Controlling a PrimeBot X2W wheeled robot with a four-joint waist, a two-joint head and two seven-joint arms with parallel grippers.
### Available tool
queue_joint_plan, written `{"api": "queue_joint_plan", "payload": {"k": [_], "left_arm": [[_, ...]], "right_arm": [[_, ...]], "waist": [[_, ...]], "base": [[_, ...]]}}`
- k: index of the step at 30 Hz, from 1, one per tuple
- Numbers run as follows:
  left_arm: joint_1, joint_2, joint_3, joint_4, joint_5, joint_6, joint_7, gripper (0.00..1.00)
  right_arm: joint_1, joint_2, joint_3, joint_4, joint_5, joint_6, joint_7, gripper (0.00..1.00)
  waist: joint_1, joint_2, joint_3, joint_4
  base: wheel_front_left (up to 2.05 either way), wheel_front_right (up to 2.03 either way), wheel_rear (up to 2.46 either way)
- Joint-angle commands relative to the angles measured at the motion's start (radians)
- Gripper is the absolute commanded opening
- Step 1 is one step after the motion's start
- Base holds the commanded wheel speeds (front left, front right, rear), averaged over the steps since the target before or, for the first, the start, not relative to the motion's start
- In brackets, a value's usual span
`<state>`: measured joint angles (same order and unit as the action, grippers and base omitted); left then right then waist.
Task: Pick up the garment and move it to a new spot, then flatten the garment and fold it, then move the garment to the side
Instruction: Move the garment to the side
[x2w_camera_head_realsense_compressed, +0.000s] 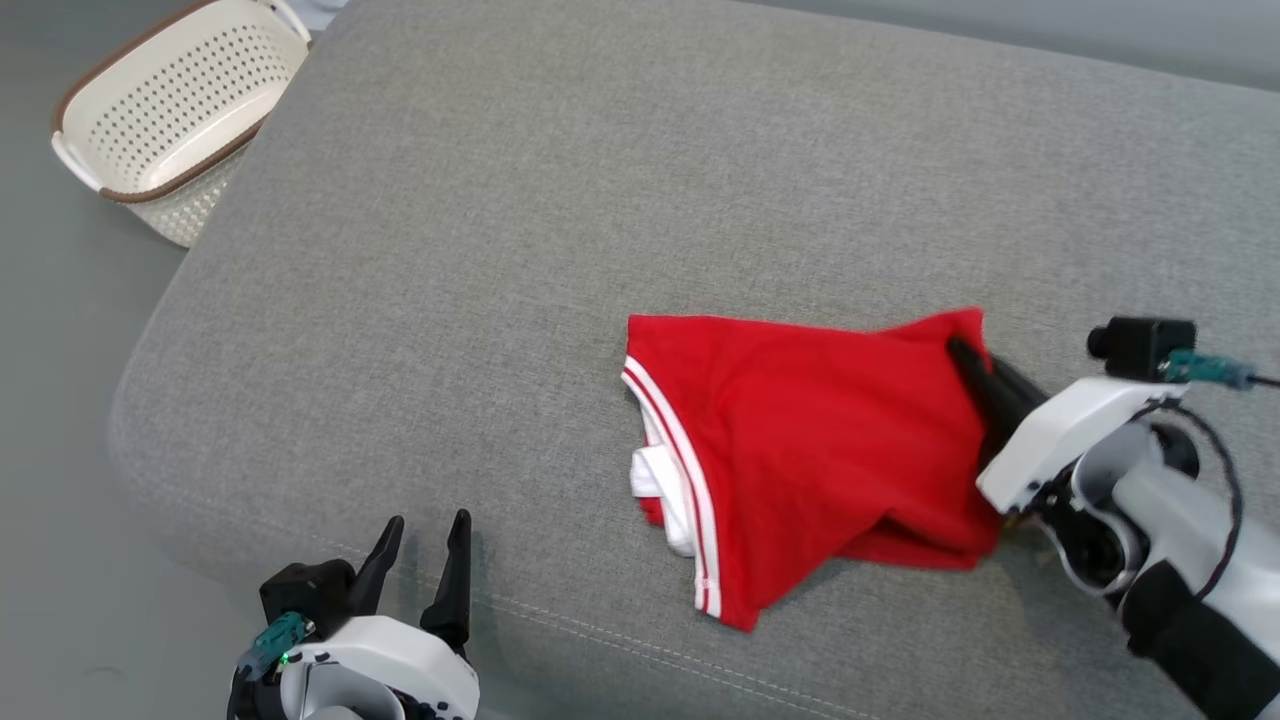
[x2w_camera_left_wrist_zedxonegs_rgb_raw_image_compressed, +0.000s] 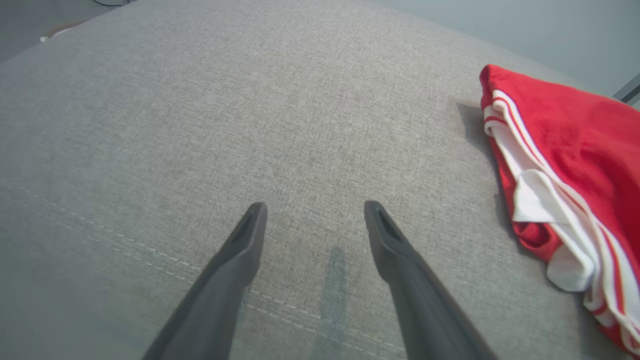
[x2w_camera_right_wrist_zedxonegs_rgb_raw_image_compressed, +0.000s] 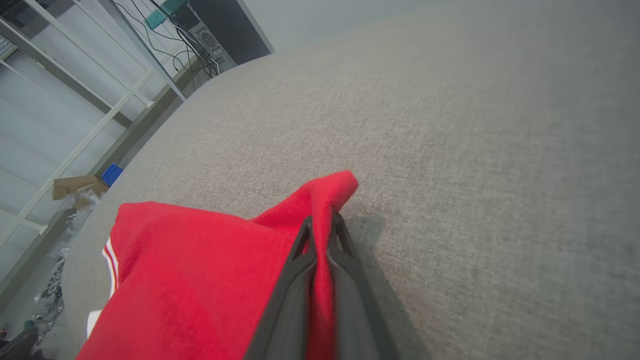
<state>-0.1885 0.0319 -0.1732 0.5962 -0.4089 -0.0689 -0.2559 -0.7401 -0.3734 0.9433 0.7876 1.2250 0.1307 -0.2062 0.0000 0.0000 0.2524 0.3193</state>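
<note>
Garment (x2w_camera_head_realsense_compressed: 800, 440): one, red with white striped trim, lying crumpled on the grey cushion (x2w_camera_head_realsense_compressed: 500, 250), right of centre, with its far right corner raised.
Right gripper (x2w_camera_right_wrist_zedxonegs_rgb_raw_image_compressed: 320, 225): one, reaching in from the lower right with the forearm angled up-left. Both fingers are pinched tight on the raised red corner.
Left gripper (x2w_camera_head_realsense_compressed: 428, 520): one, at the cushion's near left edge, well apart from the garment. Fingers point up, spread wide, grasping nothing.
Basket (x2w_camera_head_realsense_compressed: 180, 110): one, cream, perforated, brown-rimmed, beside the cushion's far left corner.
</note>
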Motion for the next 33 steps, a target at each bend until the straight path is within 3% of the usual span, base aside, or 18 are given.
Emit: {"api": "queue_joint_plan", "payload": {"k": [1, 10, 16, 33], "left_arm": [[-0.015, 0.018, 0.038, -0.023, -0.008, 0.005, -0.006, 1.0], [0.001, 0.018, 0.043, -0.034, -0.015, -0.003, -0.006, 1.0], [0.001, 0.018, 0.046, -0.036, -0.002, -0.011, -0.006, 1.0], [-0.027, 0.018, 0.056, -0.051, 0.057, -0.03, -0.006, 1.0]], "right_arm": [[-0.016, -0.023, -0.01, -0.026, 0.005, 0.0, -0.027, 0.0], [-0.094, -0.104, -0.051, -0.223, -0.021, 0.0, -0.054, 0.0], [-0.057, -0.121, -0.074, -0.356, -0.008, 0.0, -0.055, 0.0], [0.096, -0.072, -0.105, -0.311, 0.069, 0.0, -0.055, 0.0]], "waist": [[0.0, 0.0, -0.009, -0.009], [0.0, 0.0, -0.076, -0.098], [0.0, 0.0, -0.13, -0.206], [0.0, 0.0, -0.147, -0.472]], "base": [[0.0, 0.0, 0.0], [0.0, 0.0, 0.0], [0.0, 0.0, 0.0], [0.0, 0.0, 0.0]]}}
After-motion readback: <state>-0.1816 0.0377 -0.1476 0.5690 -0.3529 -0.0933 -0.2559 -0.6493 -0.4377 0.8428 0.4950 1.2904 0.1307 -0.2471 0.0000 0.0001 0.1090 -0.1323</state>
